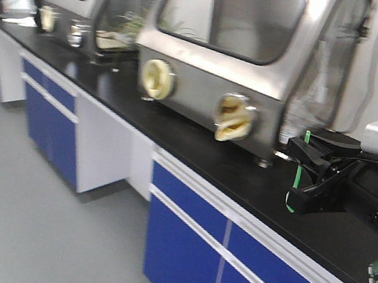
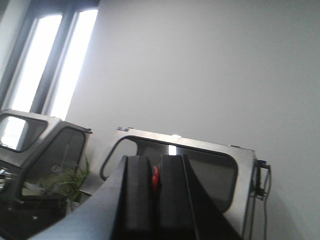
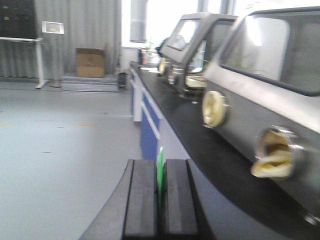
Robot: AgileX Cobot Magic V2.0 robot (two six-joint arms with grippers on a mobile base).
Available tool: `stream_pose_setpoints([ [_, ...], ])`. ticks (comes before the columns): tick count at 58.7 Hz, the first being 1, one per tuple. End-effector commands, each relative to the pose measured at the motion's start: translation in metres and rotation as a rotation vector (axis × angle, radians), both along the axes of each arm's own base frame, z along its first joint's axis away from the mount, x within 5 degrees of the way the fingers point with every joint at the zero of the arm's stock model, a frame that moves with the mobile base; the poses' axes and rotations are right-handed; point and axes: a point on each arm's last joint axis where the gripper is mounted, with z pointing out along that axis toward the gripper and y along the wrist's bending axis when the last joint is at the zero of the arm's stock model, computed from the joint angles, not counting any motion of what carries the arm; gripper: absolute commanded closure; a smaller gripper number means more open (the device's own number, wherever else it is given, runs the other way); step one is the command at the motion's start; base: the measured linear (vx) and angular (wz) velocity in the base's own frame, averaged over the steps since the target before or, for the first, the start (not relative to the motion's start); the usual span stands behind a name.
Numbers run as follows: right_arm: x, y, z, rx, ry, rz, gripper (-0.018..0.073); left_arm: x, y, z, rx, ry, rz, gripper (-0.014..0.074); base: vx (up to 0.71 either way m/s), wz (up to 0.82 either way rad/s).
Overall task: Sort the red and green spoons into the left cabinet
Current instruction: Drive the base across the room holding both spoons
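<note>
Two spoons held, one per gripper.
My left gripper (image 2: 155,162) is nearly closed on what looks like the red spoon (image 2: 156,177); my right gripper (image 3: 160,164) pinches the green spoon (image 3: 160,172) by the black counter (image 1: 175,136).

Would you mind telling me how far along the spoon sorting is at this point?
Done: both spoons are picked up. In hand: the left pincer is shut on the red spoon, and the right pincer is shut on the green spoon, beside the black lab counter. Left: neither spoon is shelved, and the grey cabinet is not in view in any camera, so both placements remain.
</note>
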Motion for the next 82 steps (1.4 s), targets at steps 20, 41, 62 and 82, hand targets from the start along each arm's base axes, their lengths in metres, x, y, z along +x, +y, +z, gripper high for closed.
stream_pose_setpoints([
  [20,-0.0087,0.0005,0.0228,0.046,-0.084,0.028,0.0568,-0.0071,0.0003,0.0161,-0.025,-0.106,-0.01,0.0587,0.21,0.58],
  [41,-0.0087,0.0005,0.0228,0.046,-0.084,0.028,0.0568,-0.0071,0.0003,0.0161,-0.025,-0.106,-0.01,0.0587,0.24,0.51],
  [62,-0.0087,0.0005,0.0228,0.046,-0.084,0.028,0.0568,-0.0071,0.0003,0.0161,-0.025,-0.106,-0.01,0.0587,0.28,0.47],
  [82,-0.0087,0.0005,0.0228,0.046,-0.084,0.028,0.0568,-0.0071,0.0003,0.0161,-0.025,-0.106,-0.01,0.0587,0.34,0.38],
])
